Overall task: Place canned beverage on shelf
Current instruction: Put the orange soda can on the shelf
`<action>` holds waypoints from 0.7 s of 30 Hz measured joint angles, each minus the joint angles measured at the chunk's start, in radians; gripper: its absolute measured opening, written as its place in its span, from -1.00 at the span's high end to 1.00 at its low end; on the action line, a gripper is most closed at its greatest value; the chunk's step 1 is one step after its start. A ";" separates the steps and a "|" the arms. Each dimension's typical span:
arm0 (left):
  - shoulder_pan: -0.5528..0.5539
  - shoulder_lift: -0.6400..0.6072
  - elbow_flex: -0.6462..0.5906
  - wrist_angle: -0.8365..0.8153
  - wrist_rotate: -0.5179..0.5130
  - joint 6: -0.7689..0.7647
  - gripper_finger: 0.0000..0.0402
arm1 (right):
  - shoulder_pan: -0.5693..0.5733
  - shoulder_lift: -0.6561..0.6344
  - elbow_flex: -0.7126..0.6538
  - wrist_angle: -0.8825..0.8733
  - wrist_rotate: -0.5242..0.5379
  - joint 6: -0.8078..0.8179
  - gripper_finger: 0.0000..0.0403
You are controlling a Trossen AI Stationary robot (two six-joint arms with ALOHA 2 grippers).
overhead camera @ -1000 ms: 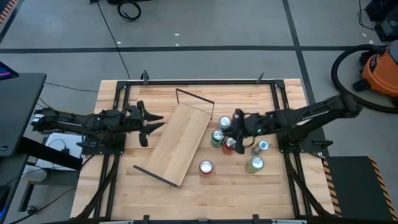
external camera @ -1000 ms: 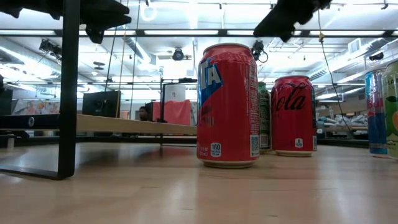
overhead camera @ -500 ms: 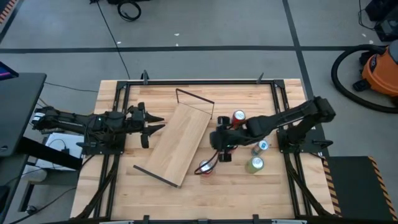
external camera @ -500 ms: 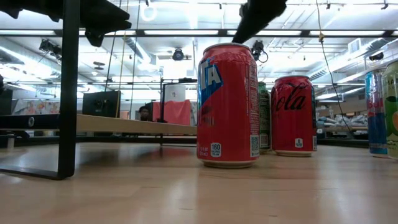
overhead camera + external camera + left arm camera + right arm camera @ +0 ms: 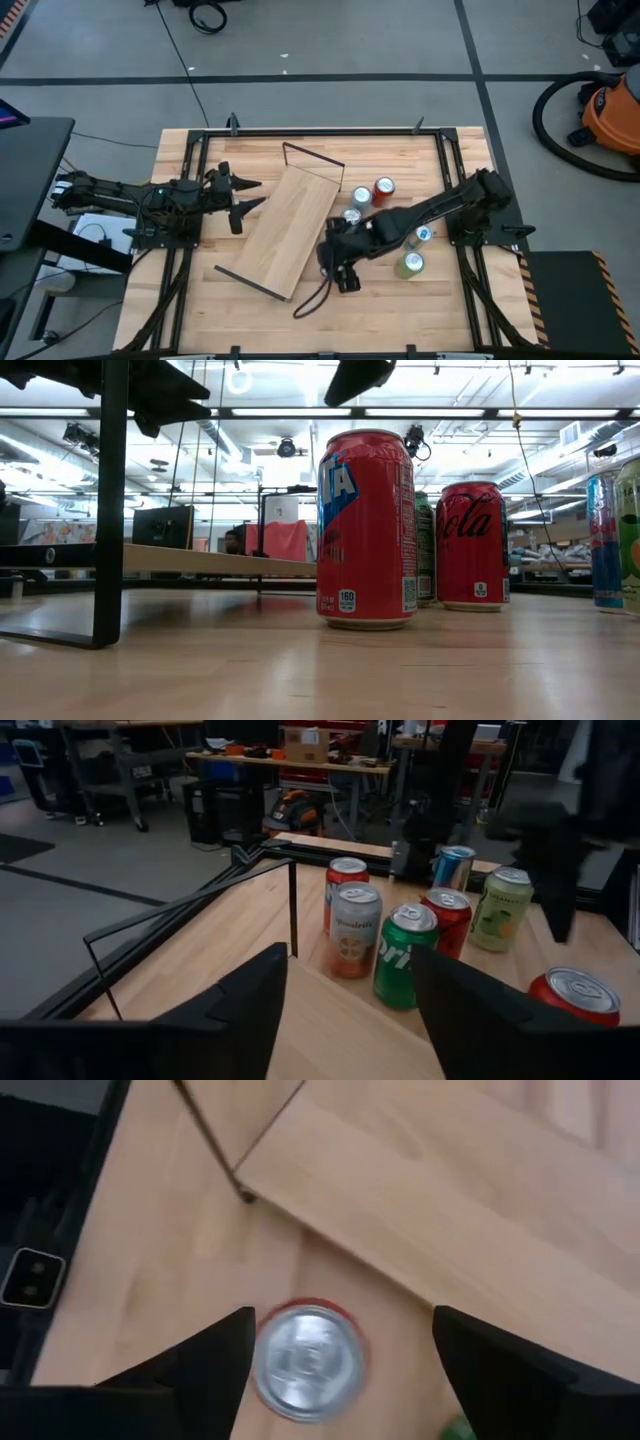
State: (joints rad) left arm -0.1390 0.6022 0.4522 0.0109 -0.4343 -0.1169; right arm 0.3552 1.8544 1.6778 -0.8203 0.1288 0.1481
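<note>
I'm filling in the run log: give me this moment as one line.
phase: approach | right gripper: open, above red can beside shelf | left gripper: open, waiting at shelf's left edge | shelf: no cans on it

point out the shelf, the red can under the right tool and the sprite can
shelf (image 5: 290, 228), high view, middle of the plank
red can (image 5: 306, 1362), right wrist view, silver lid
sprite can (image 5: 404, 956), left wrist view, green side

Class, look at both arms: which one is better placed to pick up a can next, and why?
The right. Its open right gripper hangs directly over the red silver-topped can beside the long light-wood shelf; the left gripper waits across that shelf from the cans.
</note>
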 joint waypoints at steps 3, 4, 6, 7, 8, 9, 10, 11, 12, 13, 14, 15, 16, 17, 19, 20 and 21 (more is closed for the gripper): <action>0.000 0.000 0.000 0.002 0.000 0.000 -0.18 | 0.023 0.046 0.034 -0.004 0.000 0.010 -0.60; 0.000 0.000 0.000 0.006 0.000 0.000 -0.18 | 0.029 0.061 0.045 -0.013 0.000 0.010 -0.60; 0.000 0.000 0.009 -0.004 0.001 0.000 -0.17 | 0.039 0.092 0.066 -0.032 -0.001 0.014 -0.60; 0.000 0.000 0.016 -0.007 0.009 0.000 -0.16 | 0.042 0.108 0.079 -0.045 -0.002 0.015 -0.59; 0.000 0.000 0.022 -0.005 0.020 0.000 -0.16 | 0.044 0.124 0.092 -0.060 -0.001 0.016 -0.59; 0.000 -0.001 0.024 -0.004 0.033 -0.001 -0.15 | 0.044 0.139 0.107 -0.081 -0.001 0.016 -0.59; 0.000 -0.001 0.026 -0.005 0.042 -0.002 -0.15 | 0.044 0.153 0.124 -0.101 0.001 0.015 -0.59; 0.000 0.000 0.026 -0.007 0.053 -0.005 -0.15 | 0.044 0.166 0.139 -0.120 0.001 0.015 -0.59; 0.000 0.000 0.026 -0.011 0.060 -0.009 -0.15 | 0.044 0.176 0.154 -0.139 0.002 0.010 -0.59; 0.000 0.000 0.026 -0.011 0.063 -0.011 -0.15 | 0.043 0.186 0.165 -0.156 0.008 0.000 -0.59; 0.000 0.000 0.026 -0.011 0.063 -0.013 -0.15 | 0.043 0.193 0.174 -0.172 0.016 -0.013 -0.59; 0.000 0.000 0.026 -0.013 0.063 -0.015 -0.15 | 0.043 0.202 0.181 -0.184 0.023 -0.025 -0.60; 0.000 0.000 0.026 -0.021 0.063 -0.021 -0.15 | 0.043 0.207 0.185 -0.191 0.024 -0.039 -0.60; 0.000 0.000 0.026 -0.030 0.063 -0.027 -0.15 | 0.043 0.208 0.185 -0.194 0.024 -0.053 -0.61; 0.000 0.000 0.026 -0.038 0.063 -0.034 -0.15 | 0.040 0.207 0.185 -0.197 0.017 -0.089 -0.65; 0.000 0.000 0.026 -0.044 0.063 -0.041 -0.15 | 0.037 0.207 0.186 -0.195 0.008 -0.106 -0.67; 0.000 0.000 0.026 -0.048 0.064 -0.047 -0.15 | 0.035 0.207 0.186 -0.195 0.003 -0.122 -0.70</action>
State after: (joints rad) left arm -0.1390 0.6022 0.4778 -0.0374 -0.3706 -0.1641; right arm 0.3906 2.0609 1.8641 -1.0155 0.1320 0.0261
